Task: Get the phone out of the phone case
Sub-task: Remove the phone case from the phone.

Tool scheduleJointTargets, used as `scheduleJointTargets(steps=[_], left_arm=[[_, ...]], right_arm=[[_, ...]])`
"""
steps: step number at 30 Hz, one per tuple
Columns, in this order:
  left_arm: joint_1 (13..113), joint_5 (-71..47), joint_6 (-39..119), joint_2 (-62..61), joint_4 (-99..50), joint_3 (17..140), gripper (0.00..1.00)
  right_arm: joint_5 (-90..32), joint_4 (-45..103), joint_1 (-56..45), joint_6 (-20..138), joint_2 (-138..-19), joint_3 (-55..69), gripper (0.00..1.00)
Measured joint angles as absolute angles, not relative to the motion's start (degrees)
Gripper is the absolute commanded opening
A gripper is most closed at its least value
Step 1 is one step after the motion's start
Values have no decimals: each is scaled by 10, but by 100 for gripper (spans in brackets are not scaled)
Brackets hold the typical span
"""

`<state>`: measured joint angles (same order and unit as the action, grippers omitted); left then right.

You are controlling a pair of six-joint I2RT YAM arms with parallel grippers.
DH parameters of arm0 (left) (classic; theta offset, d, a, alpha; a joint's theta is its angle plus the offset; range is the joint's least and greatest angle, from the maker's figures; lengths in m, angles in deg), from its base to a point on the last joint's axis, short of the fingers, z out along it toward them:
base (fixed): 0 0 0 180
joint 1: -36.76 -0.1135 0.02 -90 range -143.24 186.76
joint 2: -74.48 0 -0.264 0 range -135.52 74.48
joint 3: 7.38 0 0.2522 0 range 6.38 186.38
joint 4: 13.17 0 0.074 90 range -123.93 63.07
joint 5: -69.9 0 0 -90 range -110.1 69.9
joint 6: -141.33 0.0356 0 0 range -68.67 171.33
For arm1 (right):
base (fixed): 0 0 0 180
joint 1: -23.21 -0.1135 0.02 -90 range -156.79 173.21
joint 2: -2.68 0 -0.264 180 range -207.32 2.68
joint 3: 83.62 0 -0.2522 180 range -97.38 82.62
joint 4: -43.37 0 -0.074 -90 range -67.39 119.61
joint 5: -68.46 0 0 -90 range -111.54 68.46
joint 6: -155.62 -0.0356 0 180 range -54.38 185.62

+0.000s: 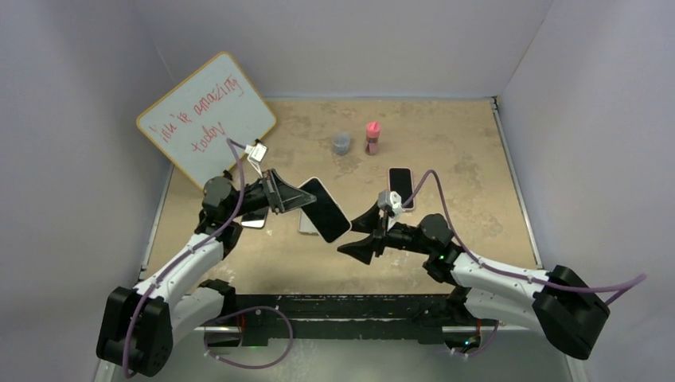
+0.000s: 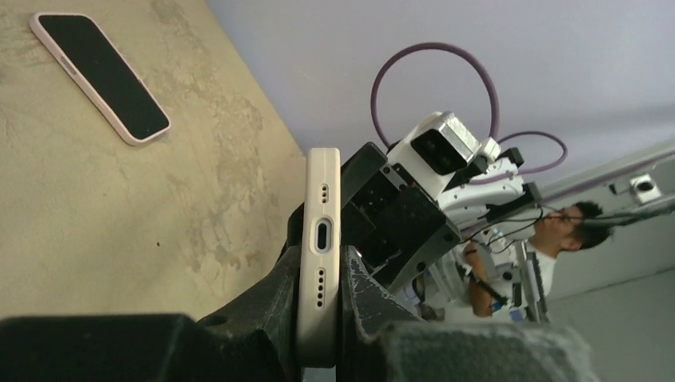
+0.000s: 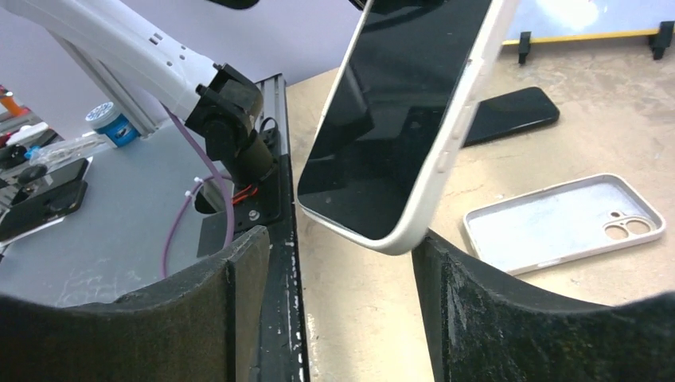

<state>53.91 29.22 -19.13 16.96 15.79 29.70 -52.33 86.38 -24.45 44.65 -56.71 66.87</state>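
A phone point(image 1: 326, 210) with a dark screen, in a cream phone case point(image 3: 466, 103), hangs tilted above the table. My left gripper point(image 1: 309, 200) is shut on it; in the left wrist view both fingers press the case's flat sides below the charging port point(image 2: 322, 237). My right gripper point(image 1: 357, 236) stands open just right of the phone. In the right wrist view the phone's lower corner point(image 3: 390, 235) hangs between and above the fingertips point(image 3: 446, 270), close to the right one; I cannot tell whether they touch.
An empty cream case point(image 3: 561, 221) lies on the table under the held phone, and a bare black phone under my left gripper. A pink-cased phone point(image 1: 400, 187) lies behind my right arm. A whiteboard point(image 1: 208, 118), a grey cup point(image 1: 342, 143) and a pink bottle point(image 1: 372, 137) stand at the back.
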Motion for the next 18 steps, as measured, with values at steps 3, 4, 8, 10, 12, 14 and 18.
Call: scheduleJointTargets(steps=[3,4,8,10,12,14,18], left_arm=[[533,345,-114,169,78,347,0],[533,360,-82,168,46,366,0],[531,399,51,164,-98,443,0],[529,412,102,162,-151,469,0],[529,425,140,162,-189,485,0],[529,436,171,162,-222,493,0],[529,455,206,159,-257,498,0]], right_arm=[[-524,827,-239,462,-541,664,69],[-524,812,-239,469,-536,660,69],[-527,754,-239,501,-526,635,68],[-532,728,-239,518,-523,623,67],[-543,704,-238,535,-523,611,65],[-551,680,-238,552,-523,599,64],[-567,639,-237,586,-530,572,62]])
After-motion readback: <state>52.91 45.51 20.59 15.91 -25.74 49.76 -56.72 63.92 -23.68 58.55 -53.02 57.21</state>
